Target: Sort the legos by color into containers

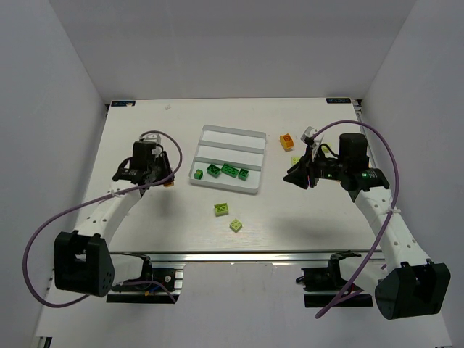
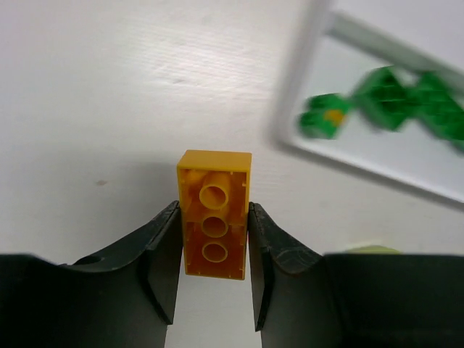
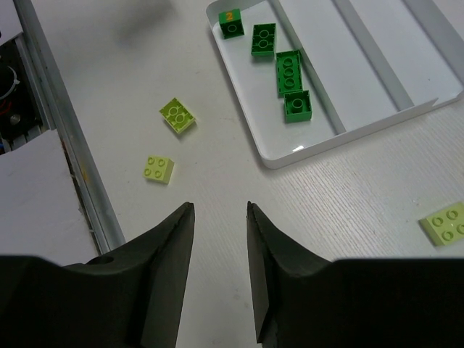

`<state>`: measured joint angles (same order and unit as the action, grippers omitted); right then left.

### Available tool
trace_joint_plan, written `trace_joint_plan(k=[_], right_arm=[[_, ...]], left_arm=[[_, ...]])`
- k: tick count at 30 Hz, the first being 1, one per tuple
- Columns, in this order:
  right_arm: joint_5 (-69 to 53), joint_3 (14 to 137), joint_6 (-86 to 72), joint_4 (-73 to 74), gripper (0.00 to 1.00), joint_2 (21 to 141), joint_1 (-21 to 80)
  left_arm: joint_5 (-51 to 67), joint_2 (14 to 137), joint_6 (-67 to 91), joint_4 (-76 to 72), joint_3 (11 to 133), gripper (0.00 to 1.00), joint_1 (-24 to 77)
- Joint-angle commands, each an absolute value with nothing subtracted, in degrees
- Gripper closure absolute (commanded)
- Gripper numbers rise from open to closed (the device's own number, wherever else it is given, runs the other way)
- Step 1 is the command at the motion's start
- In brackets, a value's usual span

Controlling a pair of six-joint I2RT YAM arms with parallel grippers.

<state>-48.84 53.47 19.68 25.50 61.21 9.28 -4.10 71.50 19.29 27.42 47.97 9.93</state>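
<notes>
Four dark green bricks [image 3: 288, 72] lie in a row in the nearest of the three long compartments of the white tray [image 1: 230, 131]. Two pale yellow-green bricks [image 3: 177, 114] sit loose on the tabletop [image 1: 290, 217] just in front of it. The left claw [image 2: 213, 217] is clamped on an orange brick [image 2: 214, 170], hollow underside up, left of the tray; the right claw [image 3: 219, 206] hangs with its fingers apart, gripping nothing.
</notes>
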Motion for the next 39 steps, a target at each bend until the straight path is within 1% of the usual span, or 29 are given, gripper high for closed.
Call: trace_joint_plan(k=[1, 2, 3, 6, 7, 8, 13, 17, 20, 21, 23, 24, 26, 27, 28, 29, 30, 35, 38, 39], right_arm=[[-49.8, 53.0, 19.4, 24.3, 0.59, 61.2, 9.0], [-49.7, 53.0, 19.4, 24.2, 0.59, 61.2, 8.9], [-49.5, 53.0, 19.2, 24.2, 0.59, 61.3, 8.9], [-49.1, 52.7, 19.2, 23.8, 0.59, 61.3, 8.6], [-49.0, 52.7, 19.2, 23.8, 0.59, 61.4, 8.7], [-49.0, 52.7, 19.2, 23.8, 0.59, 61.7, 8.5], [-48.5, 52.7, 19.1, 23.7, 0.59, 62.4, 8.4], [-48.5, 52.7, 19.2, 23.8, 0.59, 63.3, 8.2], [-48.4, 52.7, 19.3, 23.9, 0.59, 63.6, 8.3], [-48.3, 52.7, 19.3, 23.9, 0.59, 63.6, 7.9], [-48.1, 52.7, 19.4, 23.9, 0.58, 63.7, 8.0], [-48.0, 52.7, 19.3, 23.8, 0.57, 63.7, 8.0], [-47.8, 52.6, 19.4, 23.8, 0.53, 63.8, 7.9], [-47.8, 52.6, 19.3, 23.8, 0.52, 63.8, 7.8], [-47.8, 52.5, 19.3, 23.7, 0.51, 63.8, 7.6], [-47.8, 52.5, 19.4, 23.7, 0.49, 63.9, 7.3], [-47.8, 52.5, 19.4, 23.7, 0.47, 63.9, 7.5], [-47.8, 52.1, 19.5, 23.3, 0.44, 64.1, 6.9], [-46.7, 51.7, 19.8, 22.5, 0.42, 64.0, 6.6], [-44.1, 51.3, 19.7, 22.0, 0.4, 63.8, 6.5]], left_arm=[[12.4, 71.3, 19.6, 22.1, 52.2, 0.97, 10.8], [15.7, 72.3, 19.9, 19.9, 53.3, 0.97, 10.8], [22.0, 73.7, 20.6, 18.6, 54.2, 0.97, 10.8], [25.6, 81.3, 25.7, 15.2, 59.0, 0.97, 12.1], [24.9, 83.0, 30.2, 14.6, 60.1, 0.97, 12.1], [24.4, 86.4, 32.1, 12.8, 61.9, 0.98, 12.7], [20.1, 95.5, 43.1, 8.7, 68.3, 0.98, 14.9], [16.8, 102.6, 47.4, 7.9, 73.7, 0.97, 16.9], [15.4, 106.6, 49.4, 7.2, 76.5, 0.94, 17.6], [14.9, 108.4, 49.7, 7.3, 77.8, 0.88, 17.6], [14.5, 110.0, 49.7, 8.2, 79.2, 0.82, 18.1], [14.3, 110.7, 49.8, 8.5, 79.6, 0.71, 18.1], [14.4, 112.4, 49.8, 8.8, 80.5, 0.6, 18.1], [14.7, 112.8, 49.9, 8.9, 80.7, 0.52, 18.1], [14.7, 113.2, 49.9, 8.6, 80.9, 0.48, 18.1], [14.7, 113.4, 49.9, 8.5, 81.0, 0.45, 18.1], [15.0, 113.6, 49.9, 8.7, 81.3, 0.39, 18.1], [15.7, 112.9, 49.0, 9.3, 82.8, 0.35, 18.1], [16.0, 111.4, 48.0, 10.5, 83.5, 0.35, 17.6], [16.4, 110.5, 47.1, 10.6, 83.3, 0.36, 17.6]])
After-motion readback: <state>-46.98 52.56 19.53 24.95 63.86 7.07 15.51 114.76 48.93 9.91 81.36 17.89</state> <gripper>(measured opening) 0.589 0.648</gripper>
